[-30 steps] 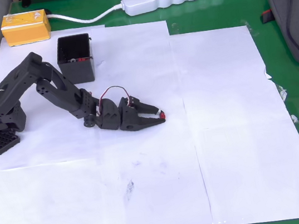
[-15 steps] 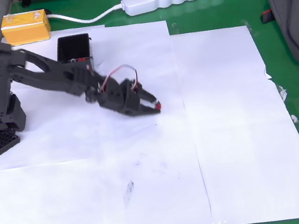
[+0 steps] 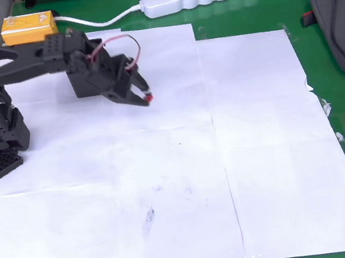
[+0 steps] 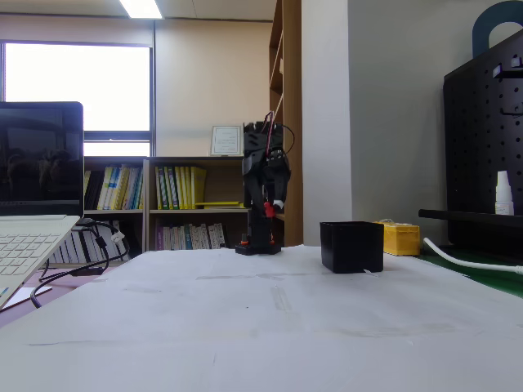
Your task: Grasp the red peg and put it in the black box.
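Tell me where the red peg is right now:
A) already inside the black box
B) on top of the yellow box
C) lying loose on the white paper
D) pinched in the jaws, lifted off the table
D: the red peg sits at the tip of the gripper, and the fixed view shows it raised above the table, level with a spot higher than the black box.

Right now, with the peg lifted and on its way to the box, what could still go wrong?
The red peg is tiny and pinched only at the tips of the claw, so it could slip out during the swing. In the overhead view the arm covers much of the black box, so lining up over the opening looks hard to judge; a release off centre could drop the peg outside the box. Coming in low, the claw might clip the box's tall wall.
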Robot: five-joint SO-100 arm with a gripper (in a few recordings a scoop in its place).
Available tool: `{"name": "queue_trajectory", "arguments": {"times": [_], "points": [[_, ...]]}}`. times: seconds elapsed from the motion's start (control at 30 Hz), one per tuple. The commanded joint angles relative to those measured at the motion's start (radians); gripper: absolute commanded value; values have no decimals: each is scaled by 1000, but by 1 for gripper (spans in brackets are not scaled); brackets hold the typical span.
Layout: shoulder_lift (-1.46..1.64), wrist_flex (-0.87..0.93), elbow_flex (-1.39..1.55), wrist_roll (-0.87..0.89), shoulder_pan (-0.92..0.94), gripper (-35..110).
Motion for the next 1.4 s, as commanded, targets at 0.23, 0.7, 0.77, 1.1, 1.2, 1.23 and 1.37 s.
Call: {"name": "queue_trajectory", "arguments": {"times": [0.23, 0.7, 0.77, 1.1, 1.2, 1.23, 1.37], "points": [[-353, 241, -60, 48, -215, 0], [-290, 379, -44, 181, -499, 0], [-235, 370, -25, 202, -526, 0], [71, 380, 230, 305, -653, 0], [118, 393, 284, 318, -675, 0], [124, 394, 290, 319, -678, 0], [150, 410, 311, 319, -689, 0]]}}
